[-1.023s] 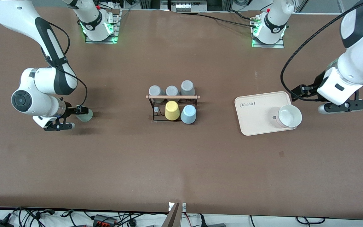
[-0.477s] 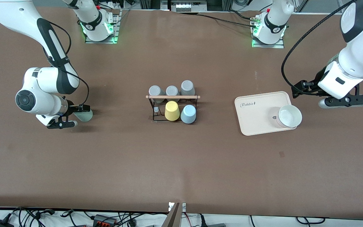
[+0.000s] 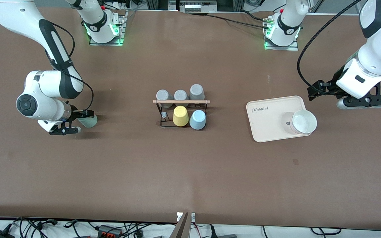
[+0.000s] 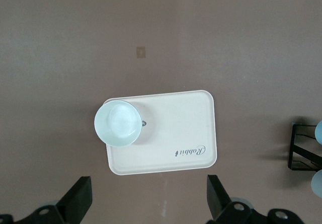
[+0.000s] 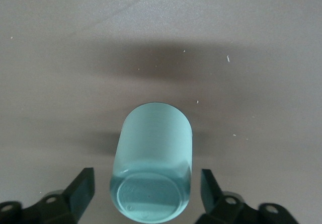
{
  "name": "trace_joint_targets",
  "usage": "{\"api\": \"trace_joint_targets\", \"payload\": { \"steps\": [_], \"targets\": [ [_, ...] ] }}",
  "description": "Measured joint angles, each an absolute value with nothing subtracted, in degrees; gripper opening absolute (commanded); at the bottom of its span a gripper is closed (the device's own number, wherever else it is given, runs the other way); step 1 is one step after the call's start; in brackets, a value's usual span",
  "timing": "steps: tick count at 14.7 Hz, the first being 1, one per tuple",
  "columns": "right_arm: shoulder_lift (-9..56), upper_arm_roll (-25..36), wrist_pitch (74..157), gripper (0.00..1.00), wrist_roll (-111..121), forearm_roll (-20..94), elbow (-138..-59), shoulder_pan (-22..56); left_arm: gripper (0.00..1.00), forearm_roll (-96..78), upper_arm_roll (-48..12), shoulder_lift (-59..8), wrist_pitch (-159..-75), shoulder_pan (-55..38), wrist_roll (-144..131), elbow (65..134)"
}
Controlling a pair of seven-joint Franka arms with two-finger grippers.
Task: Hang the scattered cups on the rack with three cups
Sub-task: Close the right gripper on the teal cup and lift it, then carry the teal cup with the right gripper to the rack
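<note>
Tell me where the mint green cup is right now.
The mint green cup lies on its side on the table toward the right arm's end, well apart from the rack, between the right gripper's jaws.

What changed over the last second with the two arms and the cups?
The left gripper drew away from the cream tray toward the robots' bases, jaws open. The right gripper edged in around the lying mint green cup; fingers not yet touching. The rack, its cups and the white cup stayed put.

Cups point(image 3: 189, 119) on rack point(image 3: 181, 110)
</note>
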State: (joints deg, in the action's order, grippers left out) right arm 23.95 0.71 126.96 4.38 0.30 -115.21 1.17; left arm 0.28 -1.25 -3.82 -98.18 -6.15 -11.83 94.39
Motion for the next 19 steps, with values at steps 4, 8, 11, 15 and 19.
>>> {"api": "trace_joint_targets", "payload": {
  "steps": [4, 8, 11, 15, 19],
  "targets": [
    [24.63, 0.75, 128.39, 0.83, 4.34, 0.3, -115.22, 1.13, 1.0, 0.28, -0.68, -3.82, -98.52, -5.54, -11.82, 94.41],
    [24.84, 0.75, 128.58, 0.35, 4.33, 0.3, -115.22, 1.13, 1.0, 0.28, -0.68, -3.64, -97.74, -4.87, -11.77, 94.41],
    [24.34, 0.76, 128.01, 0.24, 4.31, 0.3, -114.93, 1.15, 1.0, 0.26, -0.68, -3.39, -97.65, -4.84, -11.77, 94.41],
    [23.97, -0.93, 117.62, 0.24, 4.28, 0.37, -106.51, 1.39, 1.0, 0.15, -0.63, -3.36, -97.64, -4.45, -11.77, 94.41],
    [23.25, -4.42, 107.49, 0.24, -2.79, 0.67, -93.34, 7.08, 1.0, 0.07, -0.56, -3.35, -97.64, -4.27, -11.77, 94.41]
  ]
}}
